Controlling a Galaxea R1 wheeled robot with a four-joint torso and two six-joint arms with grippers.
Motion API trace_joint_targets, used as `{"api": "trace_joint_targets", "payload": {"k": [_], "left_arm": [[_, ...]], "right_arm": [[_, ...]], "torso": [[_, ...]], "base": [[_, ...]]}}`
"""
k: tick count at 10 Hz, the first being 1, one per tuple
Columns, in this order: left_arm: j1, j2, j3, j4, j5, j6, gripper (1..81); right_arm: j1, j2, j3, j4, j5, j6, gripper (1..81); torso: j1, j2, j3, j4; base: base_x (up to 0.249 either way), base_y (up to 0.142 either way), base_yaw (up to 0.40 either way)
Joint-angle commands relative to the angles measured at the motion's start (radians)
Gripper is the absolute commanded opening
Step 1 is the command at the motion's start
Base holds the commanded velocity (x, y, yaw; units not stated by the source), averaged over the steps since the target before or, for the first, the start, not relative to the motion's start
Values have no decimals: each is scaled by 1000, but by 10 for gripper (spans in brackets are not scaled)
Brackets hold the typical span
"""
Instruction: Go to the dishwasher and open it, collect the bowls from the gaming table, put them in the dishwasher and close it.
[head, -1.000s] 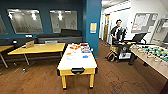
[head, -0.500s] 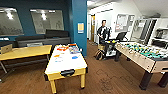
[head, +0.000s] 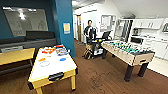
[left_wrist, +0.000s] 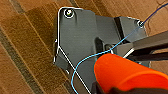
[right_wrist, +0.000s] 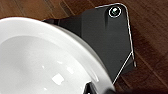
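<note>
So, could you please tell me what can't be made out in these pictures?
- Orange bowl, left wrist view: cut off by the picture's edge; what grips it is hidden.
- White bowl, right wrist view: cut off likewise.
- Kitchen cabinets, head view: too blurred to pick out a dishwasher.
- Table-football table: too blurred to tell whether bowls remain.

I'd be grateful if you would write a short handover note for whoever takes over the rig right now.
Left gripper: an orange bowl sits right at it in the left wrist view; I cannot see the fingers.
Right gripper: a white bowl sits right at it in the right wrist view; fingers also hidden.
Surroundings: the gaming table stands ahead to the right on the wood floor, an air-hockey table to the left, a person behind them, and white kitchen cabinets at far right.
Done: two bowls appear collected.
Left: load them into the dishwasher and close it. I cannot make the dishwasher out from here.
</note>
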Motion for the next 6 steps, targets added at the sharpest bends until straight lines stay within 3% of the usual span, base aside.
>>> {"api": "trace_joint_targets", "payload": {"k": [1,6], "left_arm": [[-26,-61,67,12,19,1,10],[-29,-64,67,12,22,1,10]], "right_arm": [[39,-38,13,-6,-29,1,10],[39,6,-105,-9,-40,10,10]], "torso": [[0,0,0,0],[0,0,0,0]], "base": [[0,0,-395],[0,0,-395]]}}
